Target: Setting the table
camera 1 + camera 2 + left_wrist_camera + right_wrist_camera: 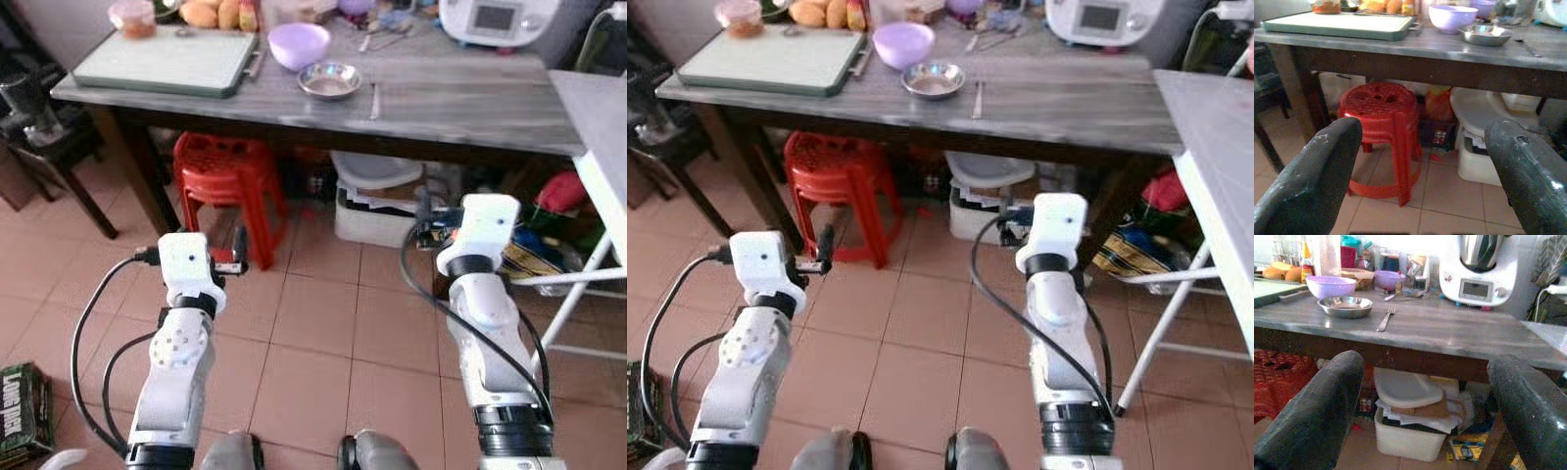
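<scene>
A grey wooden table (460,103) stands ahead of me. On it sit a purple bowl (299,44), a shallow steel bowl (330,79) in front of that, and a fork (374,100) just to the right. Both arms are raised before me, above table height and short of its front edge. My left gripper (1422,132) is open and holds nothing, pointing toward the red stool under the table. My right gripper (1425,367) is also open and holds nothing, facing the table edge below the fork (1386,318) and steel bowl (1345,306).
A green tray (162,61) lies at the table's left end, a white kitchen appliance (495,20) at the back right. Under the table are stacked red stools (227,176) and a white bin (377,201). A second table (598,108) juts in on the right; a dark chair (39,127) stands left.
</scene>
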Motion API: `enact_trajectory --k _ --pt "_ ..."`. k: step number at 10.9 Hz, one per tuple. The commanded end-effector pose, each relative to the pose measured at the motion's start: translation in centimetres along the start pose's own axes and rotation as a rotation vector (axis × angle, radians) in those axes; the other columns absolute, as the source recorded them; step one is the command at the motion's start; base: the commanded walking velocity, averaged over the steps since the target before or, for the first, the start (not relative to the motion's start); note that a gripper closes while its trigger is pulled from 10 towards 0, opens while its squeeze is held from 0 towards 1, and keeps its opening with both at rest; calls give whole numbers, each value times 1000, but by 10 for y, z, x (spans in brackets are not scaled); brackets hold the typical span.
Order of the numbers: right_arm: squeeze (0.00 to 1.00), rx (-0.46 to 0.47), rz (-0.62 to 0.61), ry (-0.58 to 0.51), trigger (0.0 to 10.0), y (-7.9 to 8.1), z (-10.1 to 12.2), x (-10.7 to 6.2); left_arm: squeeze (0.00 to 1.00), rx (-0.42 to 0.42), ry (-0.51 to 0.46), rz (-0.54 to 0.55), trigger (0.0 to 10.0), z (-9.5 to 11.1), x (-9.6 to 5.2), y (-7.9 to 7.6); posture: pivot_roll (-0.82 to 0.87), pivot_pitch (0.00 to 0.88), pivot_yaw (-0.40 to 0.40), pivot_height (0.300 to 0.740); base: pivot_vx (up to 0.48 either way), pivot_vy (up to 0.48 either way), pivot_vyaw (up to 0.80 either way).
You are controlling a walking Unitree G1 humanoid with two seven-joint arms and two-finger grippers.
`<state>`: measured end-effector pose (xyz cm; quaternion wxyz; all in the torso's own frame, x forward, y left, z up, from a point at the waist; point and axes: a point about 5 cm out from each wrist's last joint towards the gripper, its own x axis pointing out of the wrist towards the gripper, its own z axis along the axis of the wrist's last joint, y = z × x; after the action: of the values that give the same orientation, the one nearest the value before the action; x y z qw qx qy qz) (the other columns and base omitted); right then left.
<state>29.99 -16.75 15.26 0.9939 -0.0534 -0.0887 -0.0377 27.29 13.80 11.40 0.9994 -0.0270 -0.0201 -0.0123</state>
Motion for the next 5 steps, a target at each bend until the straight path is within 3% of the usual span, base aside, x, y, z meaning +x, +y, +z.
enact_trajectory --k 1,5 --pt "0 -21 8 -9 10000 -1 1 -4 0 -6 -18 -5 10000 3 -1 0 -32 111 -3 740 0 -382 0" --pt "0 -20 16 -5 10000 -1 -2 -5 0 -17 -24 -27 10000 4 -1 -4 -37 107 -3 740 0 -401 0"
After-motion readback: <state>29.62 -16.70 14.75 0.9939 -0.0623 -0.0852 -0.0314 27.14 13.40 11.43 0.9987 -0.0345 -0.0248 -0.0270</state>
